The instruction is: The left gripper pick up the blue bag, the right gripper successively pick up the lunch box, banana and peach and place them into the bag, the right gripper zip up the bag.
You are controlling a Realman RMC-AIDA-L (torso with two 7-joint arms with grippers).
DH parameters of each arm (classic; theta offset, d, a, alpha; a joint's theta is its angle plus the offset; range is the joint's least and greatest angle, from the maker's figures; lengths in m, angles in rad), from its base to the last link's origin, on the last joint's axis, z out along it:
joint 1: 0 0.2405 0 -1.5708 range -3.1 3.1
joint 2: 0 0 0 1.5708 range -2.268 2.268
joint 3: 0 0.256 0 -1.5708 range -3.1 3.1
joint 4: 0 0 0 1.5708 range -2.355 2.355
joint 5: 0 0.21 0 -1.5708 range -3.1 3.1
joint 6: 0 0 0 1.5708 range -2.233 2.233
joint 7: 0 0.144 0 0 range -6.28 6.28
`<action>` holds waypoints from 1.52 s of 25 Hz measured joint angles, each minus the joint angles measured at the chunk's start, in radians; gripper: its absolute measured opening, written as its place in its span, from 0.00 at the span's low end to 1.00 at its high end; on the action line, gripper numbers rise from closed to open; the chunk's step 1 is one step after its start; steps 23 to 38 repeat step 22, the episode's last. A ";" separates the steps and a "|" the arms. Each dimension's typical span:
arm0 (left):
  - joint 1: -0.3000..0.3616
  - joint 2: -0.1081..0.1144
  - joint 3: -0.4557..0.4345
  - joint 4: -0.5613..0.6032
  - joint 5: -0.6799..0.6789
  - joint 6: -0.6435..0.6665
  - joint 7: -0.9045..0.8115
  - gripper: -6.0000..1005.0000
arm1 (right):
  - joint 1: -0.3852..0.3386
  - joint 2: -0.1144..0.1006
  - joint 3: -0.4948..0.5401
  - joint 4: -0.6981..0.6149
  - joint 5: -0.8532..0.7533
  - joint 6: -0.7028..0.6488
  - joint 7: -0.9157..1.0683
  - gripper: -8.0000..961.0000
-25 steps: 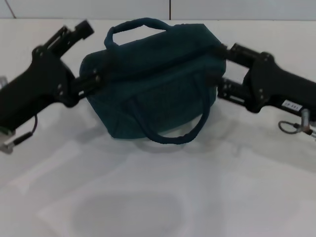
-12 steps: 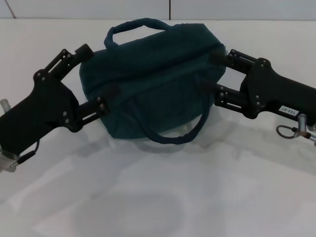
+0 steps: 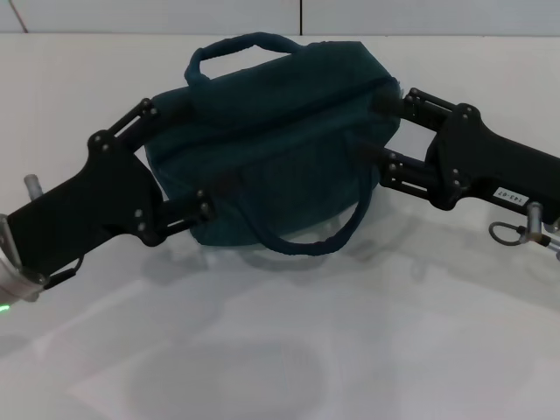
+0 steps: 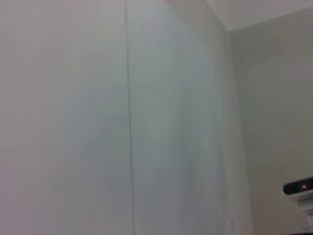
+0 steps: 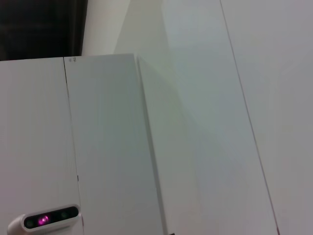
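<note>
The blue bag (image 3: 280, 131) sits on the white table (image 3: 350, 350), closed along the top, with one handle arching at the back and the other drooping over its front. My left gripper (image 3: 194, 150) reaches in from the lower left. It is open, one finger against the bag's upper left corner and the other against its lower left front. My right gripper (image 3: 379, 131) comes from the right, open, with its fingers spread over the bag's right end. The lunch box, banana and peach are out of view. Neither wrist view shows the bag or any fingers.
Both wrist views show only pale wall panels, each with a small sensor device (image 5: 44, 219) (image 4: 299, 187) showing a pink light. A wire ring (image 3: 512, 232) hangs under the right wrist. A dark seam (image 3: 300, 17) splits the back wall behind the table.
My left gripper has swung down and forward, from beside the bag's upper left to straddling its left end. The right gripper opened wider but stayed in place. The bag has barely moved.
</note>
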 joint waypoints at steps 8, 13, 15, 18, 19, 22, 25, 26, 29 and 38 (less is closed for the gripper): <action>-0.004 -0.001 -0.006 -0.002 0.009 -0.002 0.001 0.87 | 0.007 0.009 0.012 0.008 -0.001 0.008 0.000 0.71; -0.003 -0.001 -0.006 -0.003 0.009 -0.002 0.006 0.87 | 0.004 0.010 0.013 0.008 -0.001 0.011 0.001 0.71; -0.001 -0.002 -0.006 -0.003 0.008 -0.002 0.007 0.87 | 0.002 0.011 0.013 0.008 -0.001 0.011 0.001 0.71; 0.000 -0.003 -0.006 -0.003 0.007 -0.002 0.007 0.87 | 0.001 0.012 0.015 0.008 0.000 0.014 0.001 0.71; 0.000 -0.003 -0.006 -0.003 0.006 -0.002 0.007 0.87 | 0.001 0.012 0.015 0.008 0.000 0.015 0.001 0.71; 0.002 -0.004 -0.006 -0.003 0.005 -0.002 0.008 0.87 | 0.001 0.012 0.015 0.008 0.000 0.015 0.001 0.71; 0.002 -0.004 -0.006 -0.003 0.005 -0.002 0.008 0.87 | 0.001 0.012 0.015 0.008 0.000 0.015 0.001 0.71; 0.002 -0.004 -0.006 -0.003 0.005 -0.002 0.008 0.87 | 0.001 0.012 0.015 0.008 0.000 0.015 0.001 0.71; 0.002 -0.004 -0.006 -0.003 0.005 -0.002 0.008 0.87 | 0.001 0.012 0.015 0.008 0.000 0.015 0.001 0.71; 0.002 -0.004 -0.006 -0.003 0.005 -0.002 0.008 0.87 | 0.001 0.012 0.015 0.008 0.000 0.015 0.001 0.71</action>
